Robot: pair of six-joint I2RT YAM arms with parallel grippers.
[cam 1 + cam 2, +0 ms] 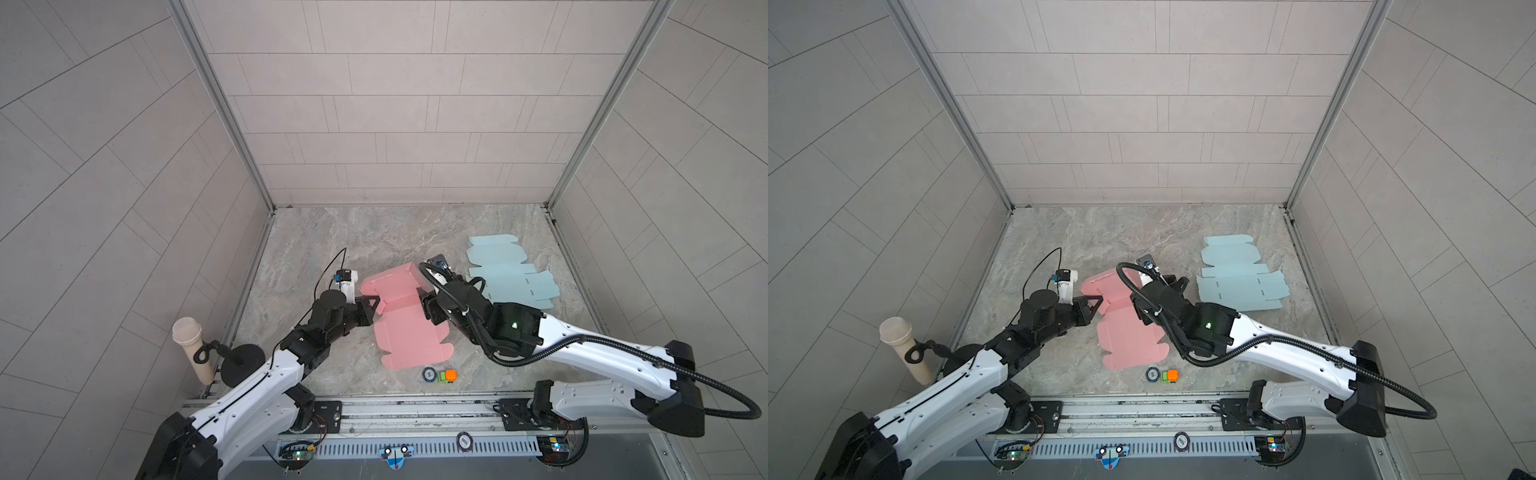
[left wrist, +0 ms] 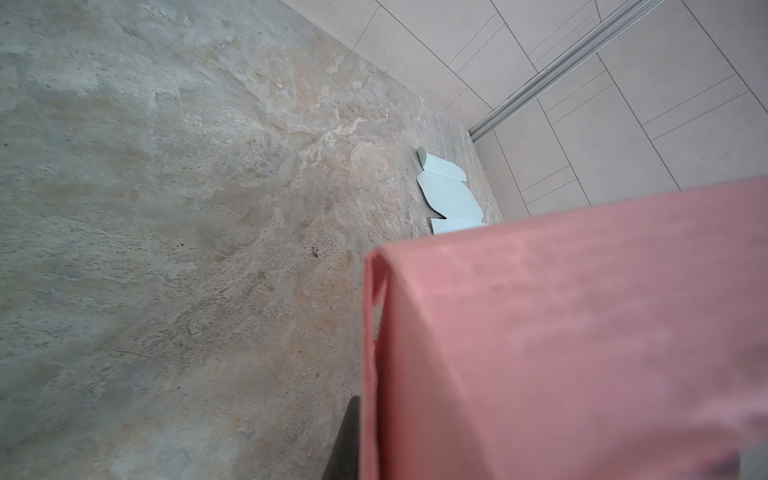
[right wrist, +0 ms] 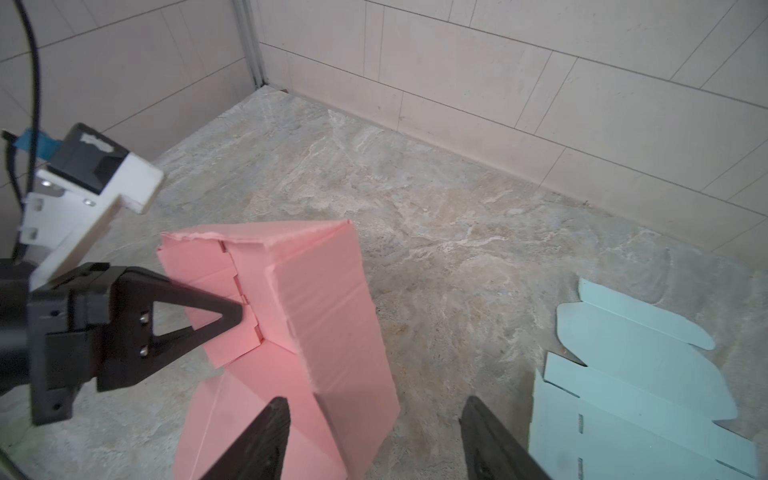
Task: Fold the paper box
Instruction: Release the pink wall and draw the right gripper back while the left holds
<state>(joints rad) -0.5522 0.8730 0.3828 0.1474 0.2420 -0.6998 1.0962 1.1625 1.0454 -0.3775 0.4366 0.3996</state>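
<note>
Beige foam covers the head of a microphone (image 1: 188, 337) that is held tilted in a black clamp at the left edge, at about 8 o'clock from the middle of the marble-patterned table (image 1: 374, 237). To its right, the left gripper (image 3: 240, 314) is seen with its jaws pressed together on the left side flap of the pink paper box (image 1: 405, 332). In the left wrist view one dark finger (image 2: 347, 436) shows against the outer face of that pink panel, and the other is hidden behind it. The pink paper box lies at the middle of the table, half formed: its far part is raised into walls, while its near panel and tabs are spread flat toward 6 o'clock. Just past those tabs, at 6 o'clock, a small round black disc (image 1: 429, 374) and a green and orange block (image 1: 448, 376) are set side by side; the disc's print is too small to be read. At 3 o'clock of the box the right gripper (image 3: 374, 436) is held with its jaws spread wide, the raised right wall standing between its fingers; whether the wall is touched cannot be told. On the front rail, at 5 o'clock, a round sticker (image 1: 464, 440) carries writing too small to be read. At 2 o'clock a pale blue box blank (image 1: 509, 272) is laid flat and unfolded, apart from the pink one.
</note>
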